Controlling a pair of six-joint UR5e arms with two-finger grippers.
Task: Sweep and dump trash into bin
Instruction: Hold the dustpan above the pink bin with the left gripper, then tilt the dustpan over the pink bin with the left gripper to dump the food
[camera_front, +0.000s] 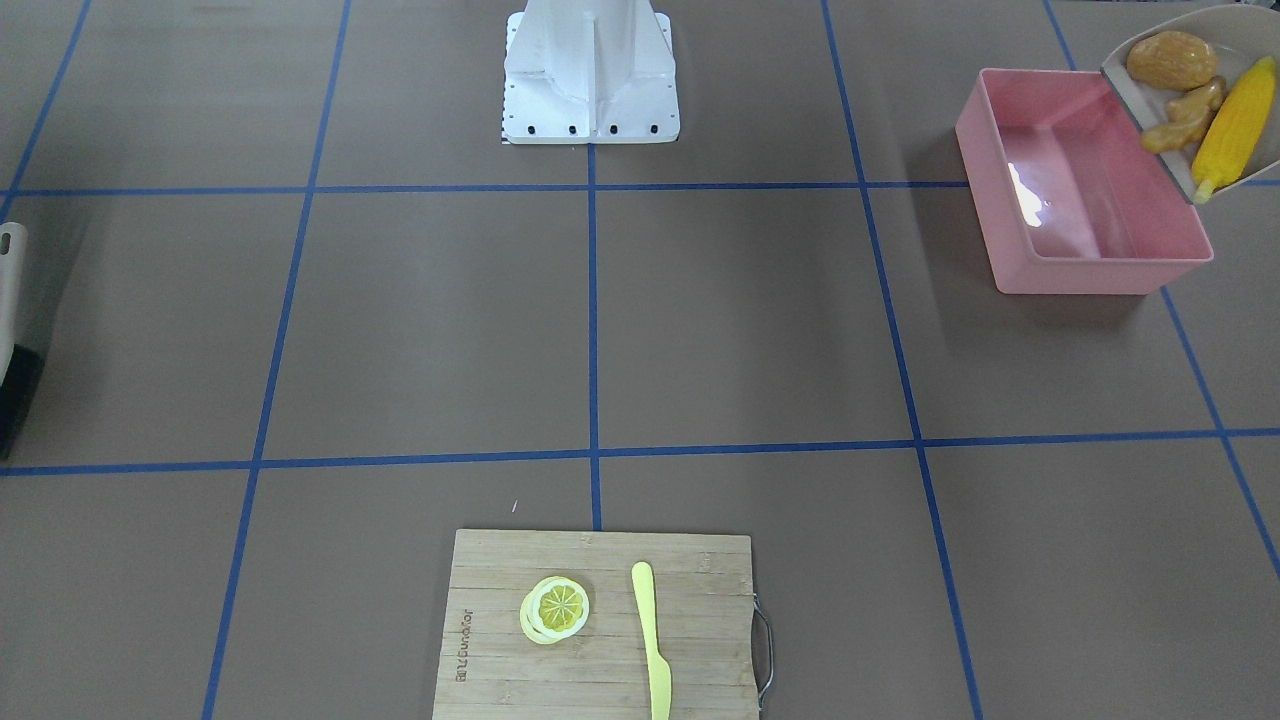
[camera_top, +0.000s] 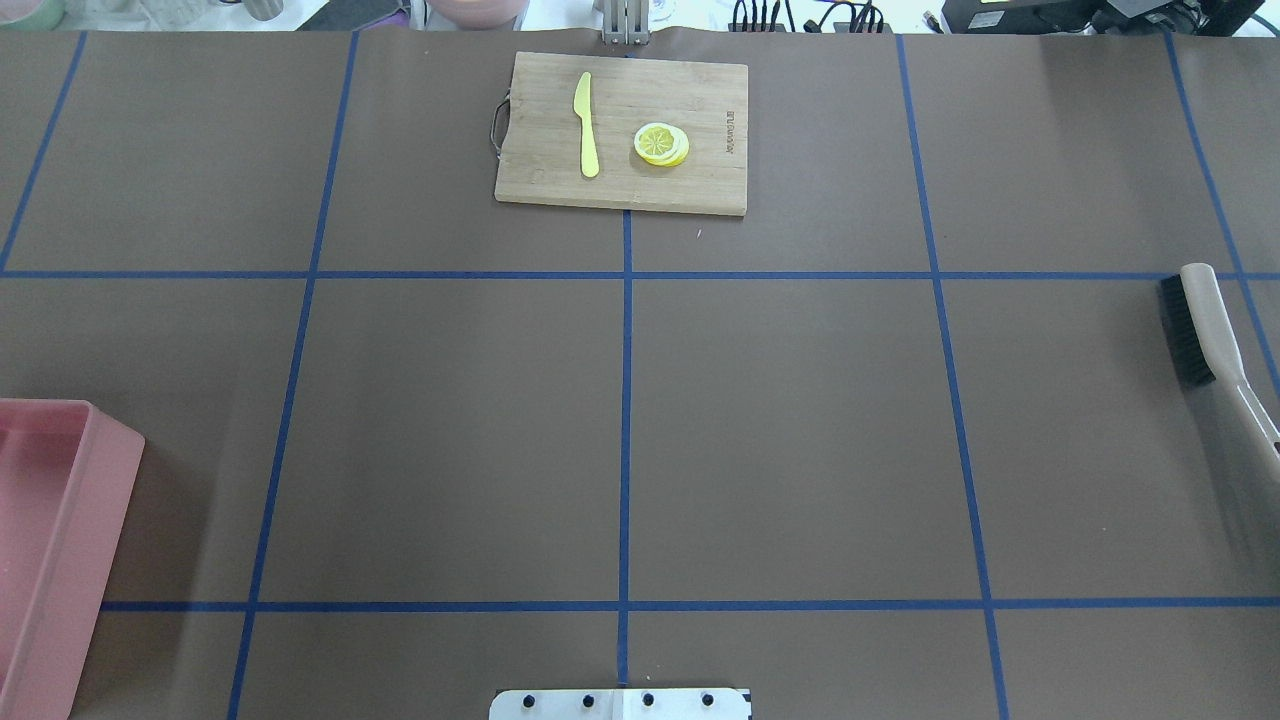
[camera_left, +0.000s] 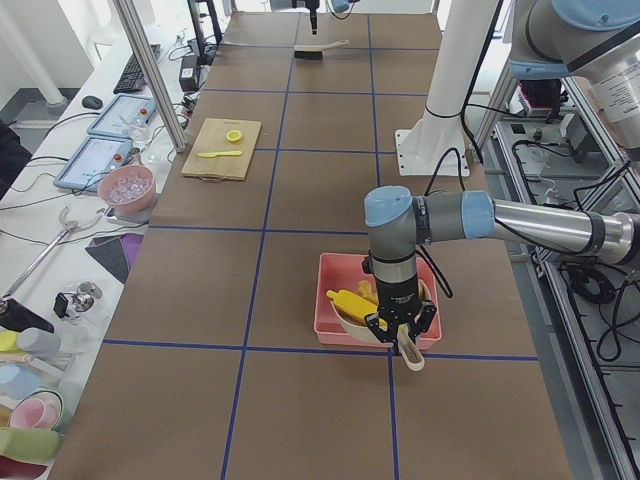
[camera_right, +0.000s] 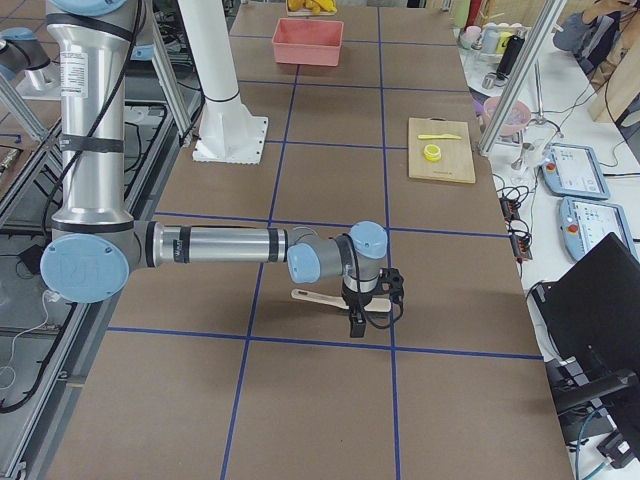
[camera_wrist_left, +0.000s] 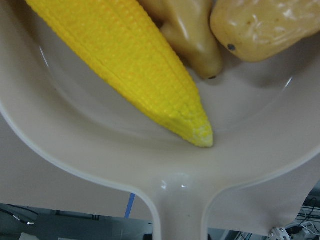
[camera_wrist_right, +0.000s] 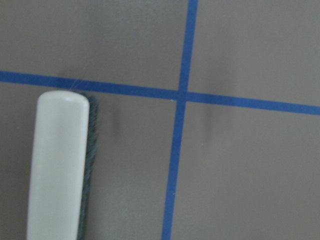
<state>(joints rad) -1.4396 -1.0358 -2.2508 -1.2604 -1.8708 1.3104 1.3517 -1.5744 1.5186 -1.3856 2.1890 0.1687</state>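
Observation:
The beige dustpan hangs tilted over the left edge of the pink bin. It holds the corn cob, the ginger root and the potato. The left wrist view shows the corn, ginger and potato lying in the pan. My left gripper grips the pan's handle above the bin. My right gripper is at the brush handle; I cannot tell its state.
The brush lies on the table at my right edge, bristles toward the middle. A wooden cutting board at the far middle carries a lemon slice and a pale yellow knife. My white base stands at the near middle.

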